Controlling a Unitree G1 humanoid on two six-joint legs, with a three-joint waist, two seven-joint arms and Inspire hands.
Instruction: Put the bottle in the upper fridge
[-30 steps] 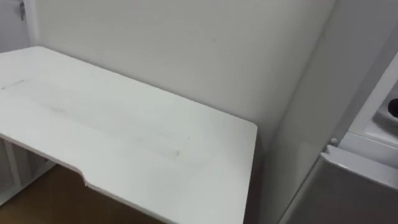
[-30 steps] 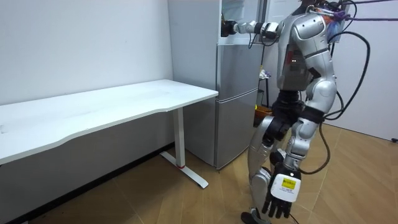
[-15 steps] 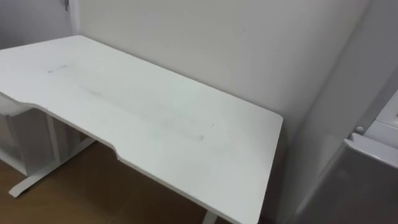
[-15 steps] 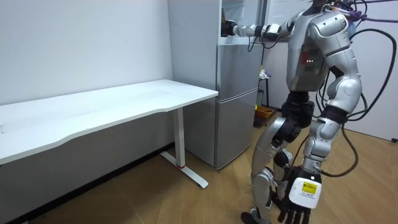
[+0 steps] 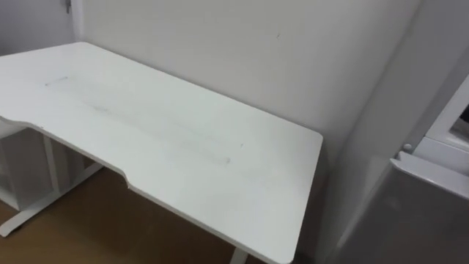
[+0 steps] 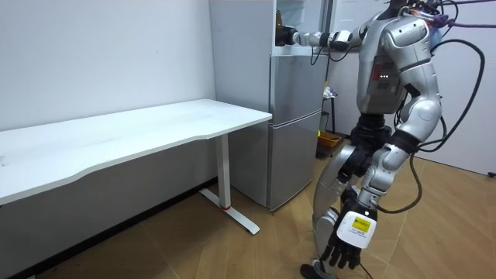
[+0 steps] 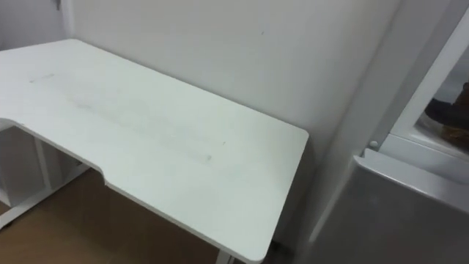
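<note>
Where the bottle is I cannot tell. In the room view the right hand [image 6: 285, 35] is stretched out at arm's length into the open upper compartment [image 6: 301, 19] of the fridge [image 6: 294, 116]. It is too small and dark there to say whether its fingers are round anything or loose. In the right eye view a dark blurred shape [image 7: 448, 110] sits inside that opening at the far right, and I cannot tell what it is.

The left hand [image 6: 346, 244] hangs low beside the robot's leg, near the floor [image 6: 232, 248], with its fingers relaxed, pointing down and empty.

The fridge is tall and grey, its lower door closed, and it stands against the far wall [image 5: 220, 44]. To its left, just beside its side panel, is the right end of a long white table [image 5: 146, 132]. The table runs along the same pale wall, its top is bare, and its near edge has a shallow inward curve. It stands on white legs [image 6: 226, 174].

The robot stands on the brown wooden floor in front of the fridge, to the room view's right of the table
</note>
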